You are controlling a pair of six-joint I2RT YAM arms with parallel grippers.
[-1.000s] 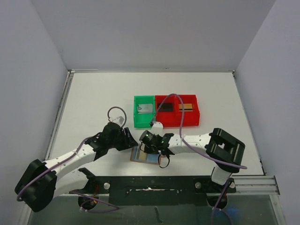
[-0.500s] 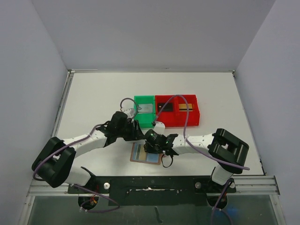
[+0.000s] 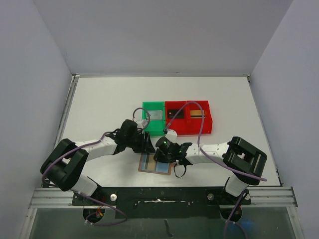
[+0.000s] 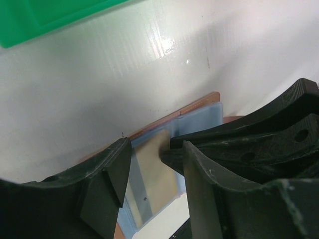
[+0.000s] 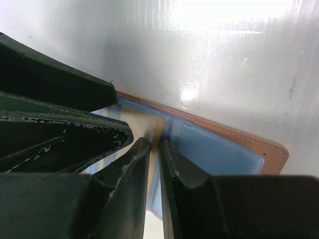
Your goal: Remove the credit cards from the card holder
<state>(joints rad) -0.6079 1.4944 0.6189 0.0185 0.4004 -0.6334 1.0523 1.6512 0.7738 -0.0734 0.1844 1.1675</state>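
The card holder (image 3: 151, 167) lies open near the table's front edge, brown outside with blue-grey pockets (image 5: 219, 149). A tan card (image 4: 154, 186) sits in its left pocket. My right gripper (image 3: 161, 155) reaches in from the right, and its jaws (image 5: 155, 142) are pinched on the tan card's (image 5: 142, 122) edge. My left gripper (image 3: 147, 145) hangs open over the holder's left half, its fingers (image 4: 117, 169) on either side of the card. A silver card (image 3: 154, 115), a black card (image 3: 175, 113) and a gold card (image 3: 197, 113) lie in the bins.
A green bin (image 3: 145, 125) and a red two-part bin (image 3: 208, 124) stand just behind the holder, close to both grippers. Grey walls rise beyond the table's left, back and right edges. Purple cables loop over both arms.
My left arm has swung in from the left, bringing its gripper to the holder's upper left edge. The right gripper stayed on the holder, shifting only slightly.
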